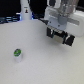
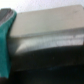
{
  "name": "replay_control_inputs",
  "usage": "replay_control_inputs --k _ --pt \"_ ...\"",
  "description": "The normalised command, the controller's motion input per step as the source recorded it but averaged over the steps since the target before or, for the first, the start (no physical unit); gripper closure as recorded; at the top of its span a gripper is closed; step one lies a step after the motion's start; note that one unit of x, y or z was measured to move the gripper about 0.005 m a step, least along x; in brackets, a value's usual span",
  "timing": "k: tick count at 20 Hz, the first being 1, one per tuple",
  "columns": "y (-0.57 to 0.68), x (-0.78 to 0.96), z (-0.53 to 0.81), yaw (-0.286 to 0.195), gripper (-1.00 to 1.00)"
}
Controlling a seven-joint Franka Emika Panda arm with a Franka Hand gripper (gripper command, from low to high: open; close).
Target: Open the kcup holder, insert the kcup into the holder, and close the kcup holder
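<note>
The arm has its gripper (image 1: 59, 36) down at the kcup holder (image 1: 68, 38), which sits at the far side of the white table (image 1: 45, 65), toward the exterior view's right. Only a little of the pale box shows under the arm. The kcup (image 1: 17, 53), a small white cup with a green top, stands upright and alone on the table toward the exterior view's left, well apart from the holder and from the arm.

The step in hand looks like opening the drawer, since the kcup is untouched and a pale block can be made out between the fingers. In the wrist view a pale strip (image 2: 47, 35) runs across the frame very close to the camera, with a teal finger (image 2: 6, 42) at one edge. The strip is probably the drawer's handle, though the picture is too blurred to be sure. Whether the fingers are spread or closed on that strip cannot be told from either view.

To do this well, the fingers should straddle the handle near its middle, so the pull does not twist the drawer on its runners. Close firmly, then draw straight out along the drawer's own line, level with the table, slowly enough that the light box is not dragged along. Pull far enough to bare a row of pod slots, then let go cleanly and lift clear before crossing to the kcup, coming down over its green top from above.
</note>
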Motion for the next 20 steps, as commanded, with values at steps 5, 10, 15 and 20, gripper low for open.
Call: replay_control_inputs --k 5,10,15,20 --pt "-0.52 0.74 0.09 -0.075 1.00" --pt "-0.24 0.17 -0.05 -0.001 -1.00" --pt "-0.20 0.11 0.27 -0.034 -1.00" --pt "-0.51 0.12 0.31 -0.141 -1.00"
